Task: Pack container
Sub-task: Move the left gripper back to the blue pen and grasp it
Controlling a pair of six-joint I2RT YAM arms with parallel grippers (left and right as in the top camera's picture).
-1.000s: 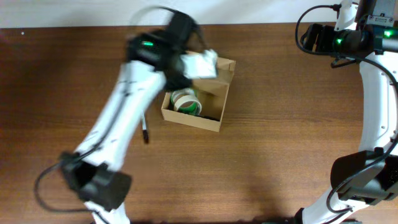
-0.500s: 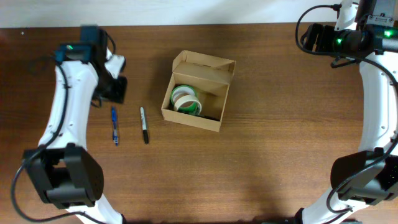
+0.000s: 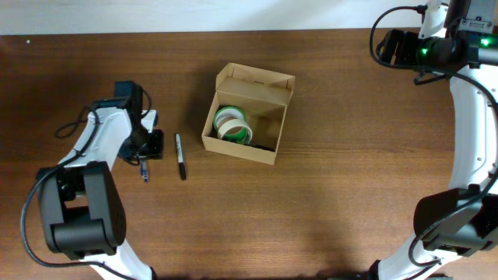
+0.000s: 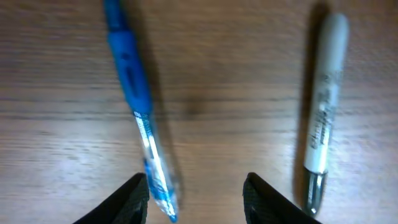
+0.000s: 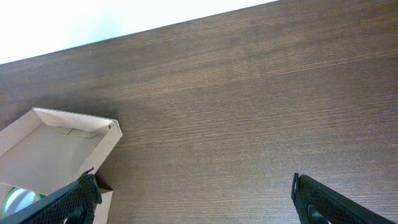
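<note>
The small tan cardboard box (image 3: 240,150) sits near the middle of the dark brown wooden surface (image 3: 350,171). Its hinged flap lid stands open at the far side. Inside it, against the left wall, lies a white and green tape roll (image 3: 232,123).

To the left of the box, a slim grey-barrelled marker (image 3: 180,155) lies on the surface, and a blue plastic pen (image 3: 144,167) lies further left, roughly parallel to it and apart from it. The left gripper (image 4: 196,186) hangs low over these two, its fingers spread and holding nothing. The pen's clear end lies just beside one finger (image 4: 137,194), and the marker sits outside the other.

The right gripper (image 5: 193,186) is up at the far right corner, well apart from the box, with its fingers spread wide and empty. Its wrist camera catches the open lid at the lower left.
</note>
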